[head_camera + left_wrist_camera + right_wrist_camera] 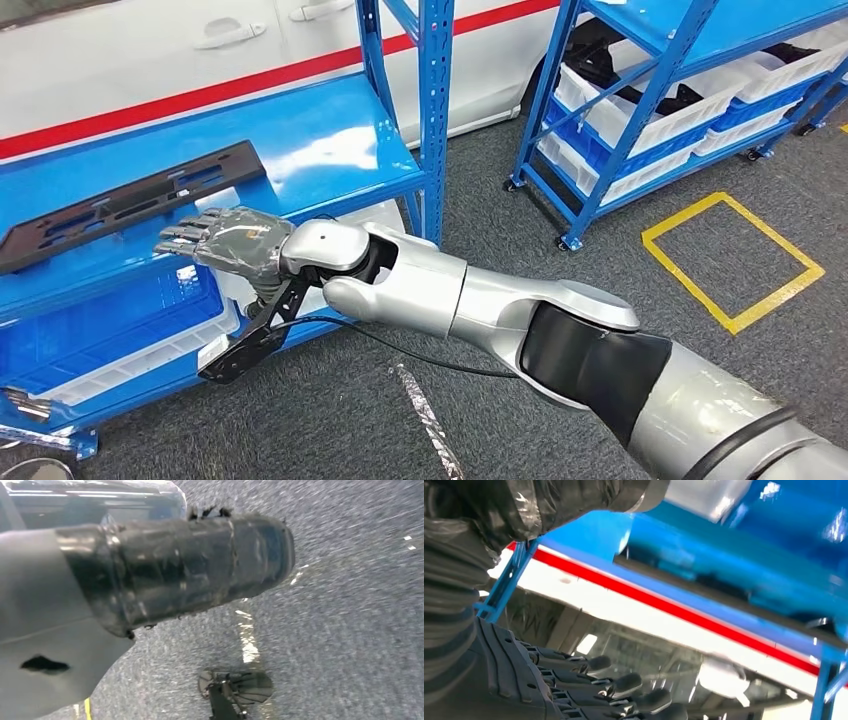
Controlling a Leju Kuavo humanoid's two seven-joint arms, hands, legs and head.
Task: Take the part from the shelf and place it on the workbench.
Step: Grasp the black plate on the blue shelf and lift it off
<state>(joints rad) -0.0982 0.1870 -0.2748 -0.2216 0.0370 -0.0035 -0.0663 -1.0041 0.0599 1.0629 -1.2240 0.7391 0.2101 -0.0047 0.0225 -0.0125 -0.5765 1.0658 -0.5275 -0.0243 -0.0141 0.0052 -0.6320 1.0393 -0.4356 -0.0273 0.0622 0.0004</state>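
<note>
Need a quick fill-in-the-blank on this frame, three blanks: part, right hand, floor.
1. The flat black part lies on the ____ shelf.
2. The right hand reaches toward the part with its fingers stretched out, holding ____.
3. On the grey floor, tape marks a ____ square outline.

Missing words: blue; nothing; yellow
</note>
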